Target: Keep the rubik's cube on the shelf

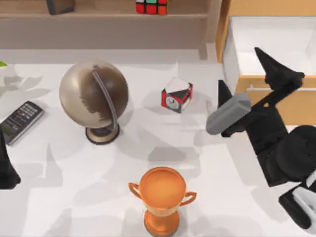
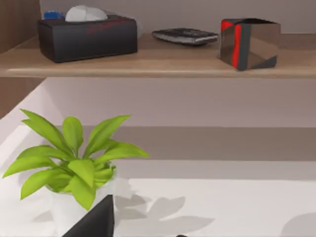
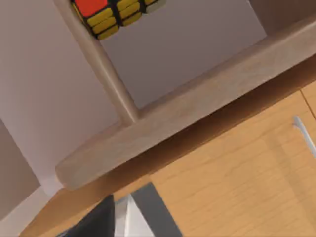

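one rubik's cube [image 1: 151, 6] up on the shelf [image 1: 103, 16]. one red-black-white cube [image 1: 176, 95] on the tabletop [image 1: 207, 163], and a second [image 2: 248, 42] on a shelf board in the left wrist view. one globe [image 1: 95, 97]. one orange trophy [image 1: 162, 198]. remotes: one [image 1: 20, 121] on the tabletop, another [image 2: 184, 35] up on that board, possibly a remote too. one tissue box [image 2: 88, 37]. one potted plant [image 2: 74, 163]. one drawer [image 1: 269, 59]. two arms.

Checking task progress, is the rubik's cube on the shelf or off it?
On: the rubik's cube rests on the shelf board.
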Available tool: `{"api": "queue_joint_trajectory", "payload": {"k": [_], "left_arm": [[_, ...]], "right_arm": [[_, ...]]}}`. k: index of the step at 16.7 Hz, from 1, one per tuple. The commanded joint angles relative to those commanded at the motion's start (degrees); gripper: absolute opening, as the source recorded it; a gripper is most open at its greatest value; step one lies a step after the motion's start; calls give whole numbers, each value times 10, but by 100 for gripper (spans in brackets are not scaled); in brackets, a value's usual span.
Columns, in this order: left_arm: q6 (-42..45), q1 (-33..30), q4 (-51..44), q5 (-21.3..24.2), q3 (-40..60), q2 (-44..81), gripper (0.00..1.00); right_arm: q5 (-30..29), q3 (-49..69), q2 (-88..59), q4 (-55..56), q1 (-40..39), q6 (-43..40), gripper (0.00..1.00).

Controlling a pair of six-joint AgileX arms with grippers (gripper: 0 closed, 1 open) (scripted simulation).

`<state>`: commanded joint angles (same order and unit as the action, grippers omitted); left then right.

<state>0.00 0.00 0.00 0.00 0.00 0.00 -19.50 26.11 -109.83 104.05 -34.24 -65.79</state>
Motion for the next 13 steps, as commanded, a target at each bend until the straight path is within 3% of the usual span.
{"api": "queue_joint_trajectory", "payload": {"k": [7, 13], "left_arm": [[0, 0, 0, 0, 0, 0, 100], [0, 0, 0, 0, 0, 0, 100]], "right_arm": [[-15, -134, -26, -25, 121, -210, 100], [-22, -138, -35, -34, 144, -233, 100]]}}
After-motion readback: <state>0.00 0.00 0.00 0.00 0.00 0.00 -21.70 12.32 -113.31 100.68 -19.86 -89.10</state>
